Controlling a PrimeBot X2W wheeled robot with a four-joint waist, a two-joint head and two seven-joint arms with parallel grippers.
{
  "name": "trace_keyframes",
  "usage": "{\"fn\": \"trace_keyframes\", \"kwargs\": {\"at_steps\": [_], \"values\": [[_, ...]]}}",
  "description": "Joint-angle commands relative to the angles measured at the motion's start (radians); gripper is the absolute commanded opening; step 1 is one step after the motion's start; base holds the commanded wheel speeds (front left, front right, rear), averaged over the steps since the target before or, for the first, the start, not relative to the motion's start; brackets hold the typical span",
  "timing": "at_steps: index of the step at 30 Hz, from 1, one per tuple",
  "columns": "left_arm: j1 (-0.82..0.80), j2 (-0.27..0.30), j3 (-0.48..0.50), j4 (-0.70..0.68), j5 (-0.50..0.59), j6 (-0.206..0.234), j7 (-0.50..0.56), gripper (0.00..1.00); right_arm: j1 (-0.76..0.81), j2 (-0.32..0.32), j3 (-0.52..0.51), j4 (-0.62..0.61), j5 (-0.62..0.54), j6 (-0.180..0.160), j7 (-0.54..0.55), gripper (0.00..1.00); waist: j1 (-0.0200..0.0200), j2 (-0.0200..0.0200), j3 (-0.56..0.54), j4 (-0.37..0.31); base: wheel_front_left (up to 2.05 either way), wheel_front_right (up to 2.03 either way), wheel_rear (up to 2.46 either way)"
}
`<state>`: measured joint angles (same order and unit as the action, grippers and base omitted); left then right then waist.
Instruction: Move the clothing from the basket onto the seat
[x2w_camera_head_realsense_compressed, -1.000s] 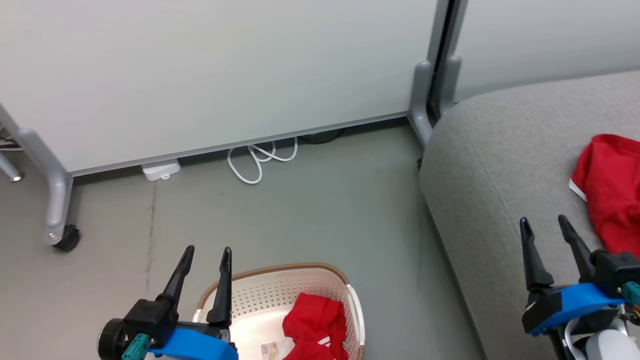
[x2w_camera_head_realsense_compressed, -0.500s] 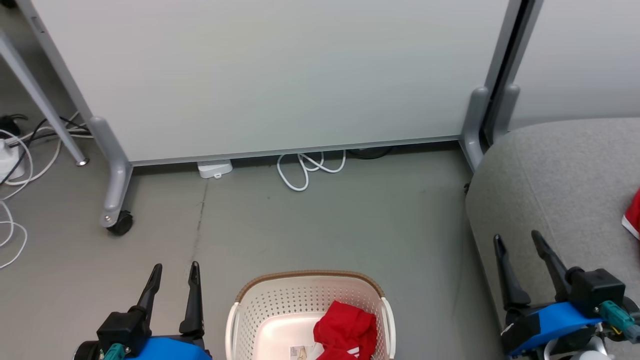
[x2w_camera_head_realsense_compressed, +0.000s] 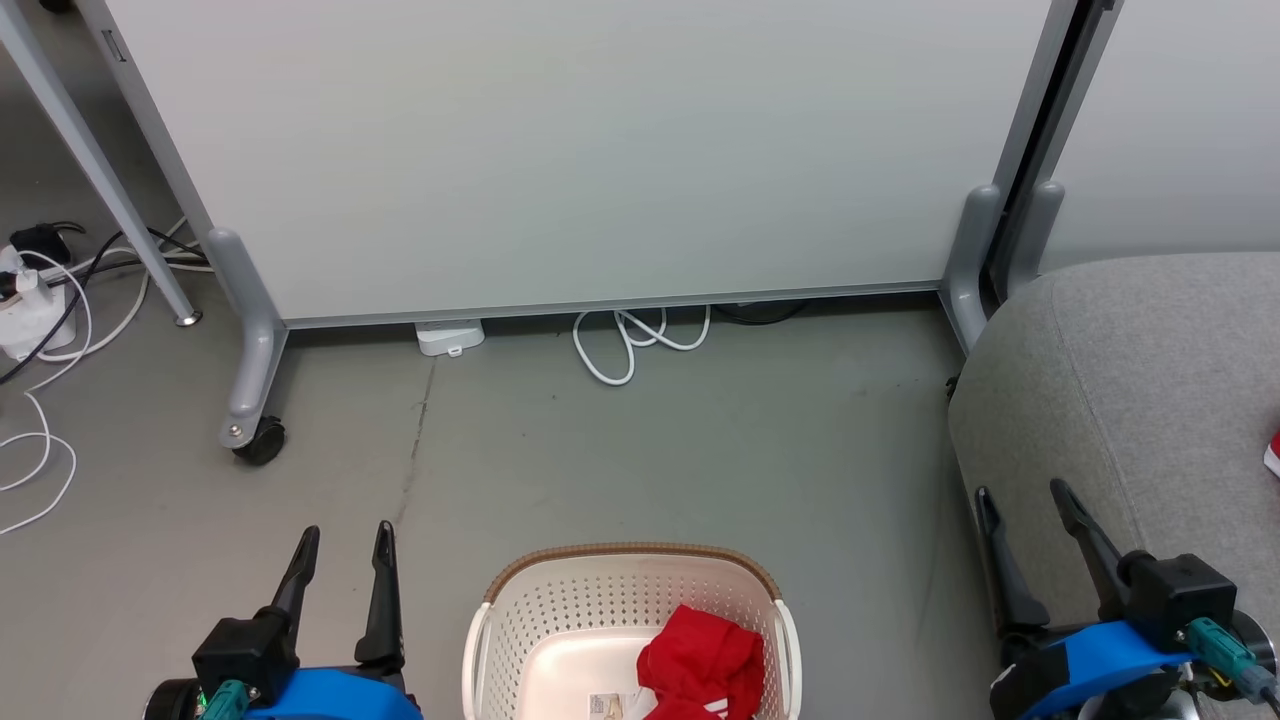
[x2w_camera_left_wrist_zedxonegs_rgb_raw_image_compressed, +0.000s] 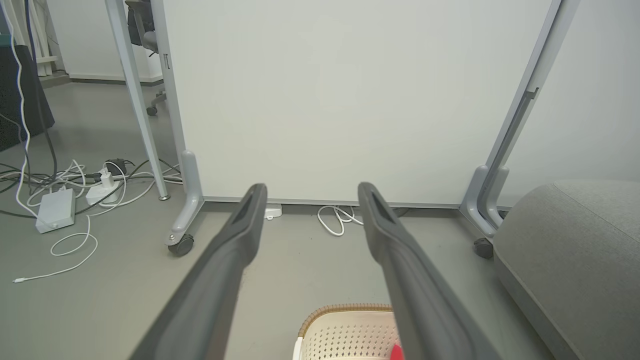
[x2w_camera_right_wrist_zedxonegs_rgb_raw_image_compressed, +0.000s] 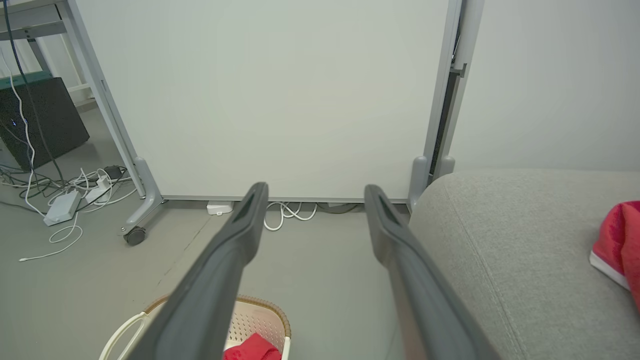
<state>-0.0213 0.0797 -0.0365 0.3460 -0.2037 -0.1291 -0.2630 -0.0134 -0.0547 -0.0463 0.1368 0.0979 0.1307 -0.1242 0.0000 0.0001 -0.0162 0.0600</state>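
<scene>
My view has swung left, off the sofa (x2w_camera_head_realsense_compressed: 1120, 380), to centre the basket (x2w_camera_head_realsense_compressed: 560, 610). One garment (x2w_camera_right_wrist_zedxonegs_rgb_raw_image_compressed: 617, 240) lies on the sofa; the second garment (x2w_camera_head_realsense_compressed: 705, 665) waits in the basket. My left pincer (x2w_camera_head_realsense_compressed: 348, 528) and right pincer (x2w_camera_head_realsense_compressed: 1020, 490) gape wide, empty.

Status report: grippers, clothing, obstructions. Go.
Left gripper open, empty, left of basket. Right gripper open, empty, by sofa. One red garment in basket, second garment on sofa. White cable back by partition, off the path.

— Lighting, as we list it: bright, even, diffuse, from above; one soft dark shadow beneath the partition panel (x2w_camera_head_realsense_compressed: 600, 150).
— Sharpness, as we list it: head view crisp; wrist views lean straight posts outward at the edges; left gripper (x2w_camera_left_wrist_zedxonegs_rgb_raw_image_compressed: 311, 189) slightly soft.
</scene>
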Motion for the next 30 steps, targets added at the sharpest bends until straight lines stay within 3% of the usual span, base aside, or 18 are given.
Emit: {"fn": "trace_keyframes", "kwargs": {"at_steps": [1,18,30], "values": [[-0.011,-0.001,0.003,-0.002,0.001,-0.002,-0.003,1.00,0.018,0.004,-0.002,-0.004,0.001,0.000,0.001,1.00,0.0000,-0.0001,0.001,-0.002,0.00,0.00,0.00],[-0.003,-0.008,-0.029,-0.006,0.002,-0.002,-0.003,1.00,-0.003,0.005,0.014,-0.001,0.021,0.000,-0.009,1.00,0.0000,-0.0001,0.035,-0.029,0.00,0.00,0.00],[-0.110,-0.005,-0.099,0.045,-0.002,-0.002,-0.003,1.00,-0.116,0.005,0.066,-0.033,0.029,0.000,-0.026,1.00,0.0000,-0.0001,0.237,-0.117,0.00,0.00,0.00]]}}
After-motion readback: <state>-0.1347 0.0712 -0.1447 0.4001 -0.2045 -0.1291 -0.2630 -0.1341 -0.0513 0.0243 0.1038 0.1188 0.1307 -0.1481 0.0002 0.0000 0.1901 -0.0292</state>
